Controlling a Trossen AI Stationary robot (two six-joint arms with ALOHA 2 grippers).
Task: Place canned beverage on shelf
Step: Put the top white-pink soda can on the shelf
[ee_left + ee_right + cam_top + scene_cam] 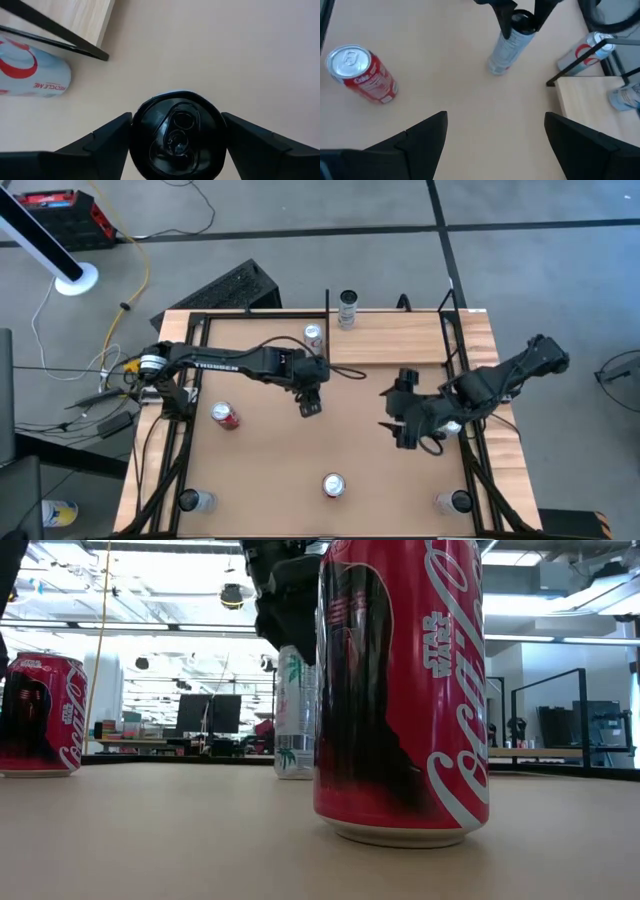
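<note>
The step in hand is judged to be the grasp of the slim white can with the black top (509, 42), which stands upright on the brown tabletop (270, 460). For a good grasp, the left gripper (309, 402) should be lowered squarely so that both fingers pass down either side of the can's body, well below the rim, before they are pressed in. A closure on the top edge alone could tip such a tall, narrow can. It should then be lifted straight up before being carried to the shelf.

In the left wrist view the can's black lid (175, 134) is seen from directly above, centred between the two dark fingers (95, 145), which are closed against it on each side. The can is already pinched by its top. In the right wrist view the left gripper is seen at the can's top, its fingers straddling the rim.

The pale wood-plank shelf with thin black uprights (400, 340) lies at the far edge of the tabletop, near the can. One grey can (347, 308) stands at its far edge. A white can with red markings (313, 335) stands just beside the shelf's left corner.

The right gripper (398, 420) hovers above the tabletop's right half, its fingers spread and empty. Red cola cans (225, 415) stand elsewhere on the tabletop.
</note>
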